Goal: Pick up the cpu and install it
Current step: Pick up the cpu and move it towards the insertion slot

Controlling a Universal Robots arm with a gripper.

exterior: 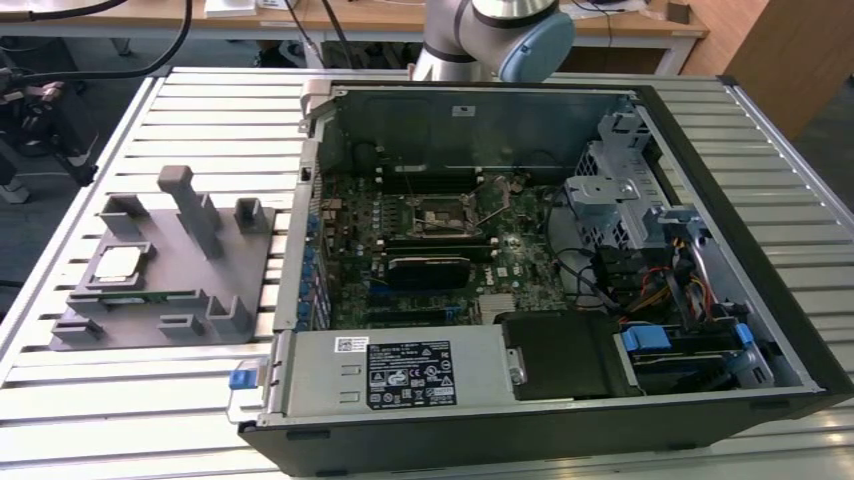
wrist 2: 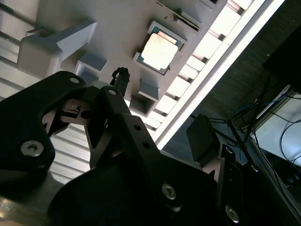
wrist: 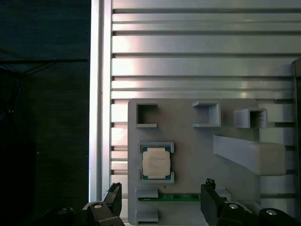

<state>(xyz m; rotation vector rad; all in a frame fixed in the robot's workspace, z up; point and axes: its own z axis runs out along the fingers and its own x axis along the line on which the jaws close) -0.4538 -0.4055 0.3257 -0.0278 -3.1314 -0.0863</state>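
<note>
The cpu, a small silvery square chip with a pale rim, lies flat in its recess on the grey tray at the exterior view's left. Both wrist views look down on the cpu. My gripper hangs open well above the tray, its two dark fingertips spread wide with nothing between them. The open computer case holds the motherboard, whose dark cpu socket is framed in metal, with its latch lever raised.
A thin green memory strip sits in the tray beside the cpu. Tall grey posts rise from the tray. The slatted metal table's edge runs close to the tray. Drive cages and cables crowd the case's side at the exterior view's right.
</note>
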